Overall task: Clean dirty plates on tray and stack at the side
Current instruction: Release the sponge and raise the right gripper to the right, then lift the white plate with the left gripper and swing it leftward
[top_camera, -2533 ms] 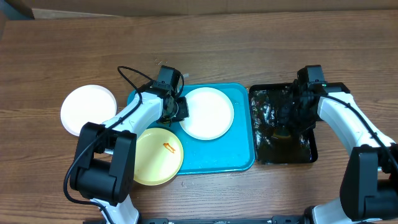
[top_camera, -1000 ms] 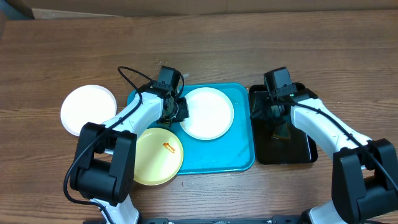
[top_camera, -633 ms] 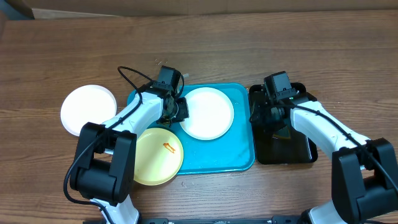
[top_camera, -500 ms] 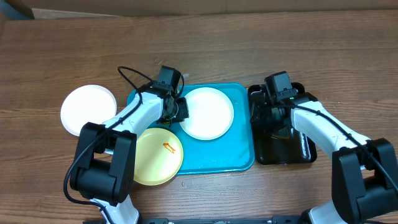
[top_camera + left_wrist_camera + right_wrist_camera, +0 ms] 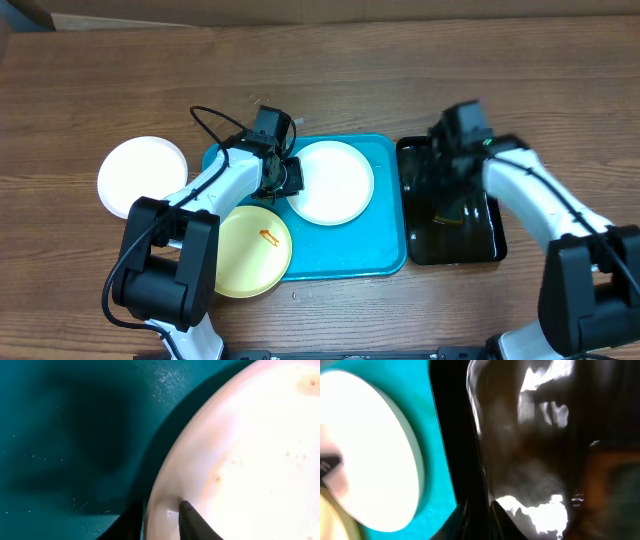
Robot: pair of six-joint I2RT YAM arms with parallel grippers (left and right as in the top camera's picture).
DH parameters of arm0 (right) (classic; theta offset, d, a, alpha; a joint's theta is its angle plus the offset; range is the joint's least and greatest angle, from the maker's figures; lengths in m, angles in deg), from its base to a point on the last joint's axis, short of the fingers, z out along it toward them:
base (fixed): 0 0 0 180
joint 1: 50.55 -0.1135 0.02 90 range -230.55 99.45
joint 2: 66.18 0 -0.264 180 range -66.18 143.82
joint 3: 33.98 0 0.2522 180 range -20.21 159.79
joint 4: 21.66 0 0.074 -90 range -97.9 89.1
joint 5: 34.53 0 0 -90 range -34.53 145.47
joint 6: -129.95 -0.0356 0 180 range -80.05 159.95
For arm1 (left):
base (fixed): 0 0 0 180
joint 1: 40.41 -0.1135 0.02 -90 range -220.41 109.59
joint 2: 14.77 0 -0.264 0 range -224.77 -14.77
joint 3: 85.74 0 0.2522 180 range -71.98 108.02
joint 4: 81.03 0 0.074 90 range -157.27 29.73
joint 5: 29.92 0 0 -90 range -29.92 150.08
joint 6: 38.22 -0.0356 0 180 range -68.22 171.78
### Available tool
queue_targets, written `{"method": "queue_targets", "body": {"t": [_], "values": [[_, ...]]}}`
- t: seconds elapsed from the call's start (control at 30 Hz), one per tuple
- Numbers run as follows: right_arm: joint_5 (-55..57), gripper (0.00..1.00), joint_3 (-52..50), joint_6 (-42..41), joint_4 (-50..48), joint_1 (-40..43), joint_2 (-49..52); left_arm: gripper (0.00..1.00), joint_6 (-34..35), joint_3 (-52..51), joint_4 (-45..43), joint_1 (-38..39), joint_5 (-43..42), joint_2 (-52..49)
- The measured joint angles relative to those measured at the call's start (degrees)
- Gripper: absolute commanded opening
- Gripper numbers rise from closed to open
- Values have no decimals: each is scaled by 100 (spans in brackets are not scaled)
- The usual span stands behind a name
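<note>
The turquoise tray (image 5: 350, 245) lies mid-table. A white plate (image 5: 331, 182) lies on it. My left gripper (image 5: 284, 176) is shut on that plate's left rim; the left wrist view shows one finger on either side of the rim (image 5: 162, 522) and faint orange specks on the plate (image 5: 250, 460). A pale yellow plate (image 5: 252, 250) with a red-orange smear overlaps the tray's front left corner. Another white plate (image 5: 142, 175) lies on the table at far left. My right gripper (image 5: 482, 520) is blurred, its fingers nearly together above the black tray (image 5: 530, 450) near its left rim.
The black glossy tray (image 5: 480, 245) sits just right of the turquoise tray, touching it, and holds shiny liquid and a brown-green sponge (image 5: 452, 212). The sponge also shows in the right wrist view (image 5: 612, 485). A cardboard box edge runs along the table's far side.
My right arm went from the middle of the black tray to its left rim, then swung up and right. Both trays and the white plate shifted slightly left. The left arm stayed put.
</note>
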Motion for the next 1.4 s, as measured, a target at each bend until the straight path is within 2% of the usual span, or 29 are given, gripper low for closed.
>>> {"method": "queue_targets", "body": {"t": [0.17, 0.3, 0.33, 0.4, 0.47, 0.5, 0.67, 0.83, 1.17, 1.27, 1.4], "values": [[179, 28, 905, 109, 468, 745, -2, 20, -37, 7, 63, 11, 4, 0], [310, 34, 1093, 129, 463, 1552, -2, 18, -42, 7, 79, 24, 7, 0], [332, 36, 1093, 129, 476, 1744, -2, 14, -42, 7, 83, 26, 4, 0], [372, 49, 1093, 111, 490, 2181, -2, 5, -37, 7, 87, 26, 7, -7], [420, 94, 1093, 83, 501, 2597, -2, 4, -63, 17, 90, 24, -2, -11], [448, 100, 1091, 111, 527, 2822, -2, 4, -92, 55, 127, 24, -17, -11], [503, 100, 1091, 131, 570, 3545, -2, 4, -341, 376, 636, -39, -17, -31], [501, 100, 1091, 131, 570, 3880, -2, 4, -535, 1121, 1198, -214, 11, -33], [498, 100, 1091, 129, 573, 3939, -2, 4, -817, 3034, 2610, -415, 63, -33], [498, 100, 1091, 131, 573, 3939, -2, 4, -841, 3523, 2754, -319, 98, -33], [501, 100, 1091, 131, 568, 3939, -2, 4, -837, 3971, 2730, 190, 531, -33]]}}
